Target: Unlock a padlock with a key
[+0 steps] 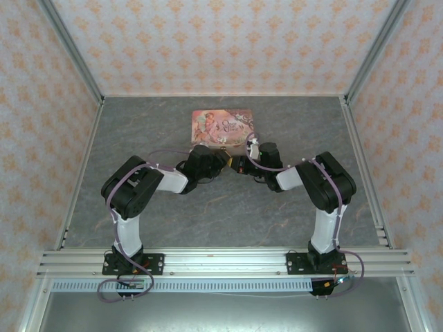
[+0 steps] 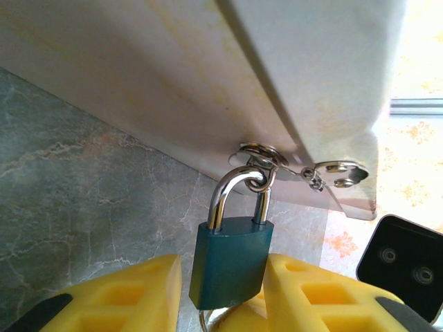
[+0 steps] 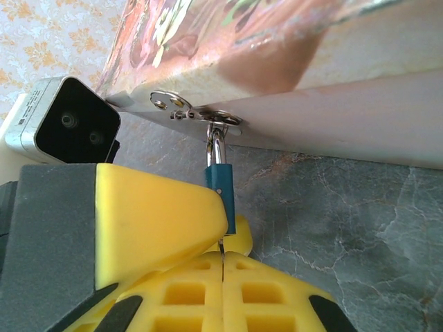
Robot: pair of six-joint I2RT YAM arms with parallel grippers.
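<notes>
The padlock (image 2: 232,259), a small teal body with a silver shackle, hangs from the hasp (image 2: 332,171) of the pink tin (image 1: 221,128). My left gripper (image 2: 223,268) is part open around the padlock body. Its right yellow finger (image 2: 304,290) presses against one edge, and the left finger (image 2: 138,294) sits a sliver off the other. In the right wrist view the padlock (image 3: 221,183) is seen edge-on. My right gripper (image 3: 221,257) is shut on the key (image 3: 221,243), whose thin blade points up into the padlock's underside. A silver key ring (image 2: 202,319) shows just below the padlock.
The tin (image 3: 277,41) lies flat on the grey marbled table (image 1: 208,214), near the middle back, its front wall right above both grippers. Both grippers (image 1: 232,163) meet at its front edge. Patterned walls enclose the table on three sides.
</notes>
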